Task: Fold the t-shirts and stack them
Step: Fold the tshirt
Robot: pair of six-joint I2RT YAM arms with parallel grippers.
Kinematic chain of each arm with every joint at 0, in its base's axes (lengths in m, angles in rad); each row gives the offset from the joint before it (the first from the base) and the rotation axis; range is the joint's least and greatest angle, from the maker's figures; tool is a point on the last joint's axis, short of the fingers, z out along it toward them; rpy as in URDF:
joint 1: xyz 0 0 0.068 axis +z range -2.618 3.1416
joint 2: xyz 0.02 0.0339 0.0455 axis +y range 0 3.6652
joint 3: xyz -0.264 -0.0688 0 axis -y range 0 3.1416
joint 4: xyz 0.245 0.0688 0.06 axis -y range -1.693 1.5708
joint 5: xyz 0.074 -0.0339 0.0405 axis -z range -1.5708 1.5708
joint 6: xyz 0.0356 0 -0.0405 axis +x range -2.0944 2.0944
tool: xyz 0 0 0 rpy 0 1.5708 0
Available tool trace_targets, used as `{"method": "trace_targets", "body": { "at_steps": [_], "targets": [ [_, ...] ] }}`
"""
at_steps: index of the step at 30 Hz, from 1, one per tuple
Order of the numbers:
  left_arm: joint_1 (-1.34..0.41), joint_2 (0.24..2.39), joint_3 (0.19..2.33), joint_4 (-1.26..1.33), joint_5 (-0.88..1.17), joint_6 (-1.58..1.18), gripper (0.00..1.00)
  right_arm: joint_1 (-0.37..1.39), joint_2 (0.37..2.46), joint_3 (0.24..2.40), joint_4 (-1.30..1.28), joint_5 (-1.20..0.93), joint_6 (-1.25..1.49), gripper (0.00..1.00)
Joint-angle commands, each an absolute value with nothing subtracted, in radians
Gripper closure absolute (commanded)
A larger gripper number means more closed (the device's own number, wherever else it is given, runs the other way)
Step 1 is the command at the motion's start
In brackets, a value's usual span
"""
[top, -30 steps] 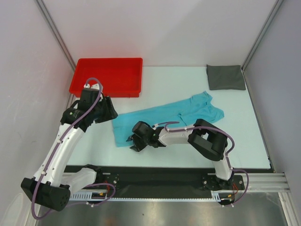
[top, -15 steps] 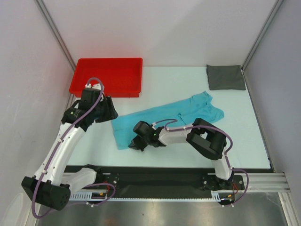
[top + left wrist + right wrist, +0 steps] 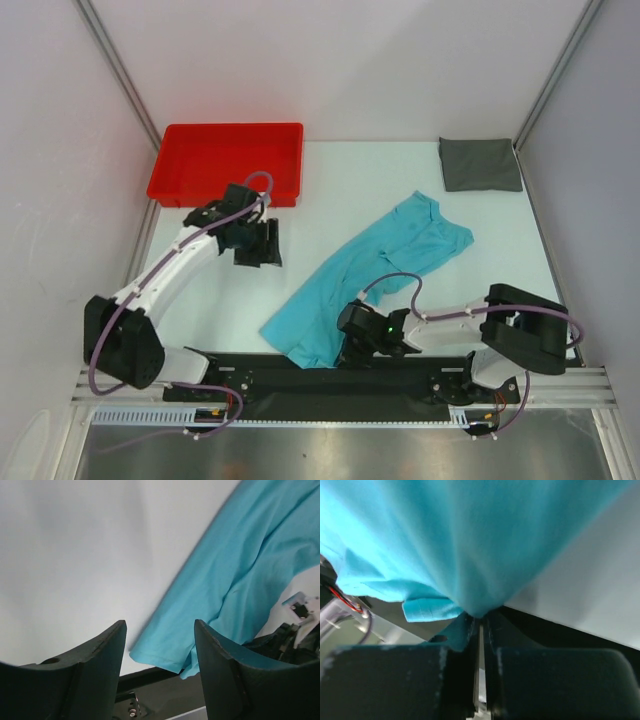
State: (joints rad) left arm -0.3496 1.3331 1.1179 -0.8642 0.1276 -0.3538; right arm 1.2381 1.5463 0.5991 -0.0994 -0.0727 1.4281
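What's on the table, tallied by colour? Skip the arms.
turquoise shirt: 1
grey shirt: 1
red tray: 1
Total: 3

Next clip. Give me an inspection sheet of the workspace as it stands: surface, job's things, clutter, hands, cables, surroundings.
Surface: pale table, no spills seen.
Job's things: teal shirt unfolded, stretched diagonally, its near end at the black rail; grey shirt folded in the far right corner.
Clutter: red tray, far left, empty.
Hands: left hand open above the table, holding nothing; right hand shut on the teal shirt's near end.
Cables: purple cables looped along both arms.
Surroundings: white walls, metal frame posts.
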Motion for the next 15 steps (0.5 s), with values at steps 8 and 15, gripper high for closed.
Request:
{"method": "trace_targets", "body": {
  "at_steps": [8, 15],
  "targets": [
    [-0.561, 1.488, 1.141, -0.815, 0.179, -0.348, 0.38, 1.347, 1.234, 0.508, -0.326, -0.062, 1.272, 0.55],
    [-0.571, 1.583, 1.331, -0.788, 0.169, -0.337, 0.38, 0.989, 1.053, 0.676, -0.705, 0.043, 1.094, 0.34]
  ]
}}
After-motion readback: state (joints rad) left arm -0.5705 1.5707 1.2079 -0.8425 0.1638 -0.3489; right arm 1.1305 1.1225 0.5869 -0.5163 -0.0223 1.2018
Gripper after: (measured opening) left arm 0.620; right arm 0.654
